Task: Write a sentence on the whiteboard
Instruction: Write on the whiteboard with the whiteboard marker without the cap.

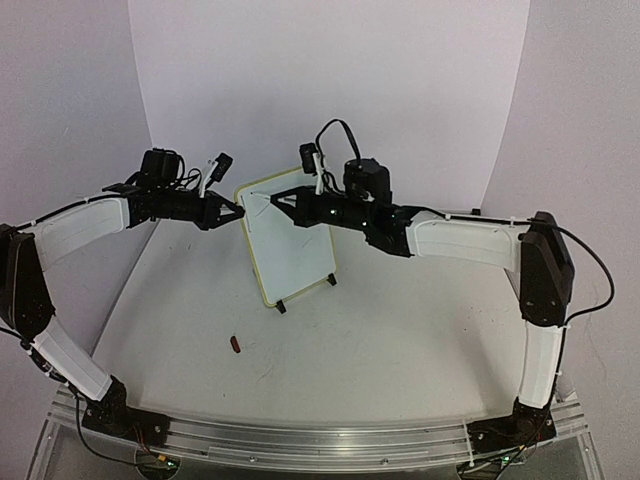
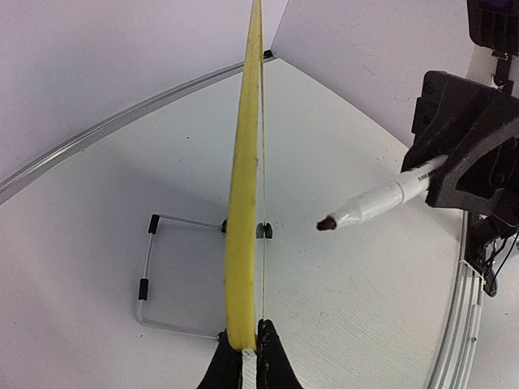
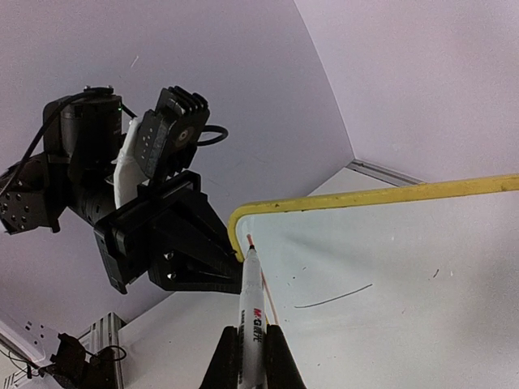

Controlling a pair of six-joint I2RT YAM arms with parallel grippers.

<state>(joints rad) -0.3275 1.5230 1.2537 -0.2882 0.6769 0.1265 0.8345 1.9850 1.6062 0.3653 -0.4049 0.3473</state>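
Clamping whiteboard [image 1: 290, 260] edge: left jaws; marker [image 2: 381, 198] tip near face

Right wrist view, marker [image 3: 252, 312]: red print runs along the white barrel and starts with the letters "M" and "G"; the characters after them are too small to read. On the whiteboard [image 3: 422, 267]: one thin dark curved stroke [image 3: 333, 296], not legible as a letter or word

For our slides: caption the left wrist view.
Left gripper clamps the whiteboard edge; right gripper points a marker at it.
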